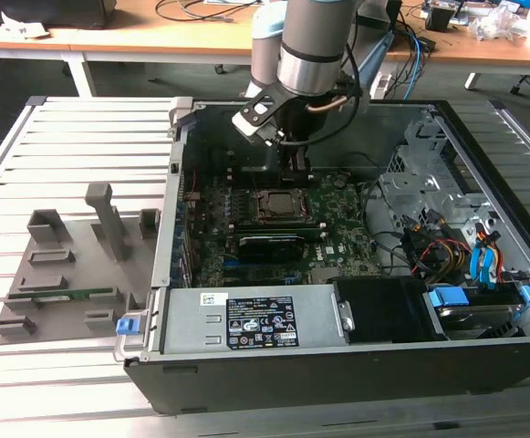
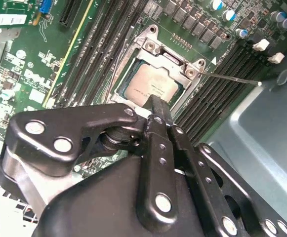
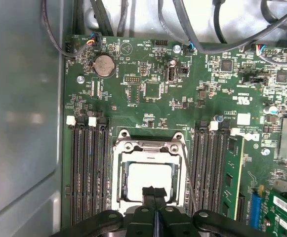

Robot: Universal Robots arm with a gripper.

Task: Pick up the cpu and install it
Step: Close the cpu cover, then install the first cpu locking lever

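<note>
I note the tray point(image 1: 82, 266) at the exterior view's left, with the open case point(image 1: 165, 239) beside it. In both wrist views the cpu point(image 3: 148, 177) point(image 2: 155, 85) lies flat in the socket point(image 3: 150, 146). The gripper point(image 3: 154, 192) point(image 2: 156, 106) hovers over its edge, fingers pressed together and holding nothing.

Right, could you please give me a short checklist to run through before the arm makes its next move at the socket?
1. The cpu lies within the socket frame: ok.
2. The cpu looks level and square to the frame in both wrist views: ok.
3. The gripper is shut with nothing between its fingers: ok.
4. The gripper is clear of the cpu's top: cannot tell; its tip overlaps the cpu's edge.
5. The socket lever is latched: cannot tell.
6. The memory stick stands apart from the gripper: ok.
</note>
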